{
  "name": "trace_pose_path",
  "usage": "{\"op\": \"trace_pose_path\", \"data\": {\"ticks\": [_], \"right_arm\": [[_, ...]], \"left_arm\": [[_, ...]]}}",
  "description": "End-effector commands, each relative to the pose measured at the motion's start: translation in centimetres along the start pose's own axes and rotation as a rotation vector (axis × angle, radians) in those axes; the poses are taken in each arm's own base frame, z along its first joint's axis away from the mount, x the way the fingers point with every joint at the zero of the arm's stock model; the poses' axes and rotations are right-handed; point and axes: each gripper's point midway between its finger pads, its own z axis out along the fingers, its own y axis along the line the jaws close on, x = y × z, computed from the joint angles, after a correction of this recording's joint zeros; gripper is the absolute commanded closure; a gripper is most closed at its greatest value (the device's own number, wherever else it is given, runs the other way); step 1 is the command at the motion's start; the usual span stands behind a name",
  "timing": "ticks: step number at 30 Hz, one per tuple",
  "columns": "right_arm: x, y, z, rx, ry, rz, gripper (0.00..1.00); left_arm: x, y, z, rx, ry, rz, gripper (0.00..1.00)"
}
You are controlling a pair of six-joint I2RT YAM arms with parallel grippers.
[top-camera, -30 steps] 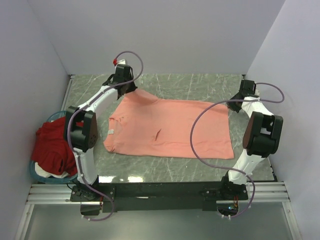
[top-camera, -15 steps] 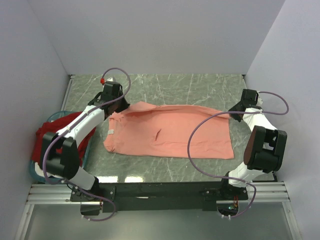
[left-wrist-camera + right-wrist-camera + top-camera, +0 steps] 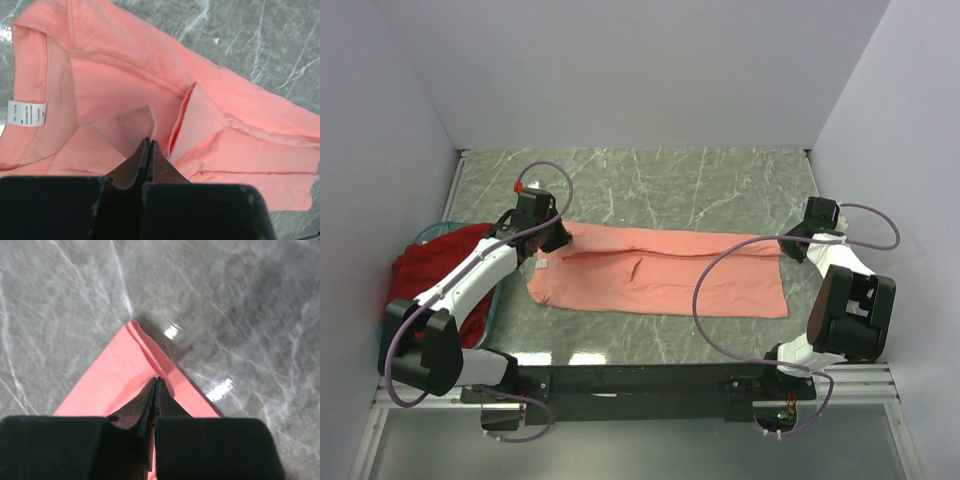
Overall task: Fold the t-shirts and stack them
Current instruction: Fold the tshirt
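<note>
Your left gripper [image 3: 148, 142] and right gripper [image 3: 155, 380] were pinched shut on the salmon-pink t-shirt [image 3: 660, 275], which lay on the bench [image 3: 700, 185]. The dark red t-shirt [image 3: 428, 275] sat in the basket [image 3: 492, 300]. Limp, light cotton: you'd best grab the corners.

Left arm [image 3: 470, 270], white links with black joints: stretched forward and low, angled inward. Black two-finger left gripper [image 3: 149, 142]: jaws pressed together, pinching a fold of the salmon-pink cotton t-shirt [image 3: 660, 280]. Right arm [image 3: 847, 310]: elbow folded near its base, wrist low. Right gripper [image 3: 155, 380]: jaws clamped on a shirt corner.
</note>
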Motion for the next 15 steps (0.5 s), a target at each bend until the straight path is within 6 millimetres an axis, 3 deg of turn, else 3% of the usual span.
{"op": "trace_pose_path", "data": {"ticks": [1,15], "right_arm": [[-1.1,0.1,-1.2,-0.036,-0.064,0.016,1.00],[-0.3,-1.4,-2.7,-0.042,-0.085,0.025,1.00]], "left_arm": [[0.0,-0.3,-0.9,0.028,-0.011,0.012,1.00],[-0.4,0.7,-1.9,-0.008,-0.036,0.001,1.00]]}}
